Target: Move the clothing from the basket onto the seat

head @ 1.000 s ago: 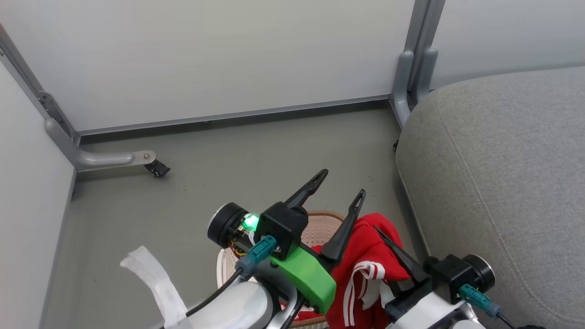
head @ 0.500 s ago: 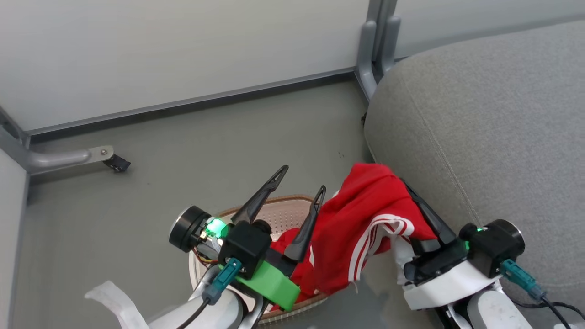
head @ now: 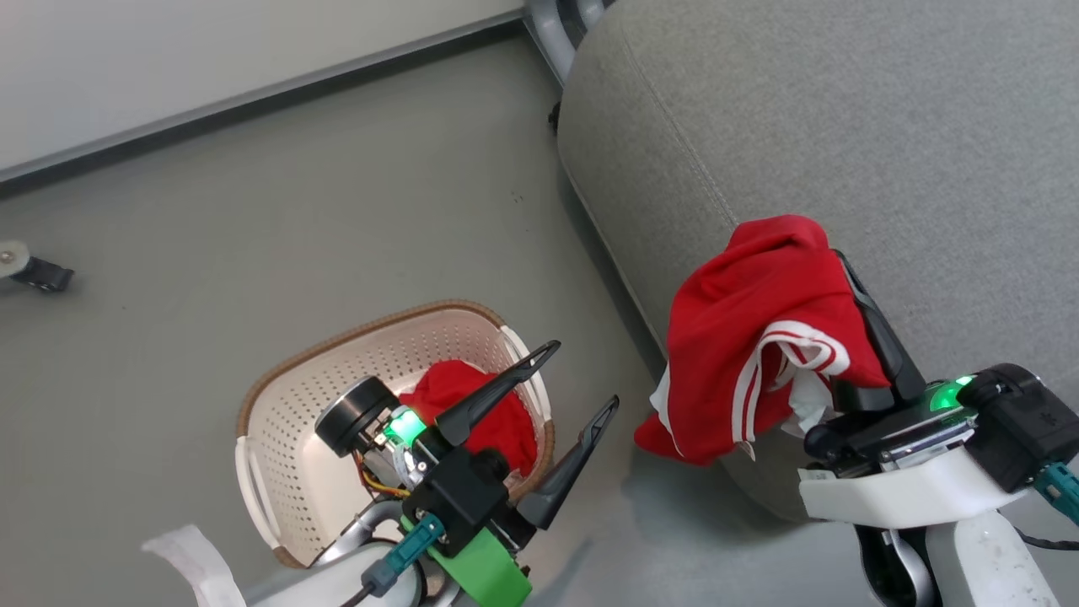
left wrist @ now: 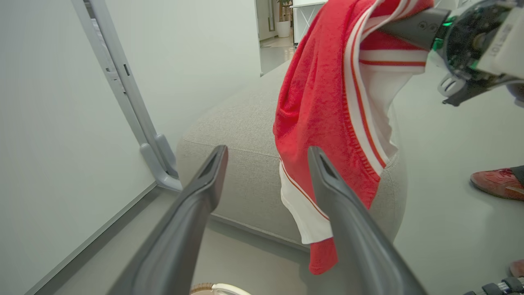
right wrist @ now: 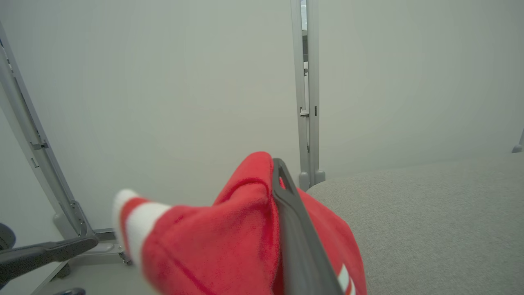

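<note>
Currently: right tool (head: pixel 847 274), closed on red garment (head: pixel 750 337); garment draped over its fingers, long axis vertical, hem pointing floorward, at seat (head: pixel 843 126) edge. Left tool (head: pixel 586 373), open, empty, above basket (head: pixel 337 341); second garment (head: pixel 455 396) bunched inside.

No text, brand, number or sign can be read with certainty. In the left wrist view, dark printed characters are seen on the pale housing (left wrist: pixel 502 41) behind the right gripper (left wrist: pixel 405 28), at the upper right edge. They are turned sideways and too blurred to be made out. Two small ring-shaped marks are moulded into the dark base of that gripper's finger, and whether they are figures cannot be told
</note>
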### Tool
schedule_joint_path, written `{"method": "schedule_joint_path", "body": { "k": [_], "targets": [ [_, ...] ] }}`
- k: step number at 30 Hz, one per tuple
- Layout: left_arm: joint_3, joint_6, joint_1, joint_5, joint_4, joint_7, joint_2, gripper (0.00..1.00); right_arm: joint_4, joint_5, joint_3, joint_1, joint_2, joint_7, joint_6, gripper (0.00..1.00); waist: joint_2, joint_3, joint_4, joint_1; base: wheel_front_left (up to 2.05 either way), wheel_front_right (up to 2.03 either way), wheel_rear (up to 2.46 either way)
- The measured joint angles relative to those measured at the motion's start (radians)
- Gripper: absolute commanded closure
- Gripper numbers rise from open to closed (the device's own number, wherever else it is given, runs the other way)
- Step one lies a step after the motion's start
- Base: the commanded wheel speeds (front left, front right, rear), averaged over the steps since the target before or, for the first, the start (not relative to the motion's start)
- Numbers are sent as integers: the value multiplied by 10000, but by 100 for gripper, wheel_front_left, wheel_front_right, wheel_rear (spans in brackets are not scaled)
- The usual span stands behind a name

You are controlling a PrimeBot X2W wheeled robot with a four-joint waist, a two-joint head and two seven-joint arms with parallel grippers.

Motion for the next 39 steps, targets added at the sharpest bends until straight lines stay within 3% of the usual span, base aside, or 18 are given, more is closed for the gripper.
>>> {"method": "schedule_joint_path", "body": {
  "k": [9, 16, 20, 29, 34, 38, 39],
  "targets": [
    [-433, -1521, -838, -33, -430, 723, 819, 0, -976, 692, -955, -701, 69, 0, 2, 100, 0, 1485, -799, 0, 0, 0, 0],
    [-320, -2255, -1072, -721, -376, 828, 1064, 0, -997, 1083, -2562, -2811, -878, -2, 2, 100, 0, 2744, -1051, 1, 0, 0, 0],
    [-288, -2527, -1402, -627, -155, 612, 1060, 0, -552, 1638, -3670, -4448, -1795, -2, 2, 100, 0, 3428, -1001, 1, 0, 0, 0],
    [-217, -2585, -1968, 142, 660, 169, 754, 0, 2040, 2075, -5177, -6912, -3948, -17, 2, 100, 0, 4558, -298, 1, 0, 0, 0],
    [-107, -2646, -2049, 334, 1177, 0, 428, 0, 4337, 2011, -5703, -6859, -4080, -15, 2, 100, 0, 4902, 247, 2, 0, 0, 0],
    [75, -2562, -2038, 393, 1492, -21, 125, 0, 5595, 1816, -6019, -6346, -3544, -17, 2, 100, 0, 5076, 627, 2, 0, 0, 0],
    [96, -2552, -2019, 441, 1559, -46, 105, 0, 5868, 1680, -5994, -6182, -3404, -15, 2, 88, 0, 5098, 702, 2, 0, 0, 0]
  ]
}}
